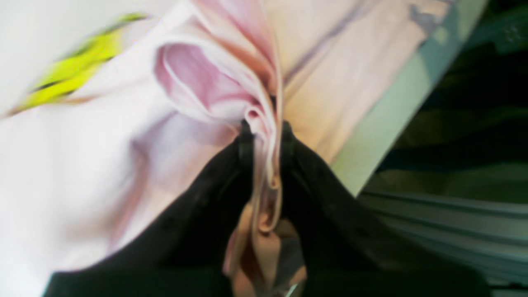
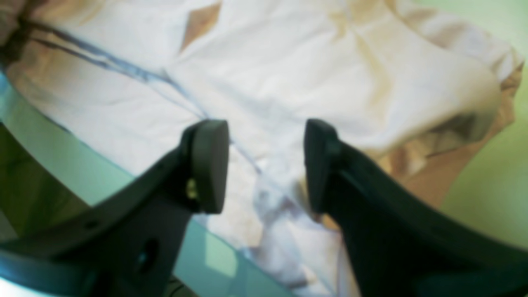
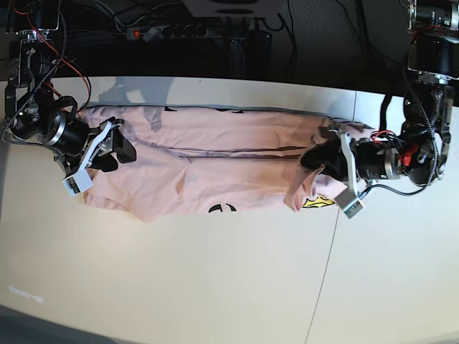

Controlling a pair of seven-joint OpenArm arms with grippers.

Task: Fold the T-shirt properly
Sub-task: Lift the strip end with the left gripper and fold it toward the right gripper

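The left tool is pinched on a bunched fold of the T-shirt; the right tool is held spread above its other end, gripping nothing. The shirt is stretched along the far side of the counter, and, judged light, limp and crease-prone, is best taken by hems or doubled edges.

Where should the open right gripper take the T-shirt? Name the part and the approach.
Take the T-shirt at its loose end edge beneath the right gripper, coming straight down. That end lies flat on the table with the open jaws still well above it, while the left gripper pinches the opposite bunched end.
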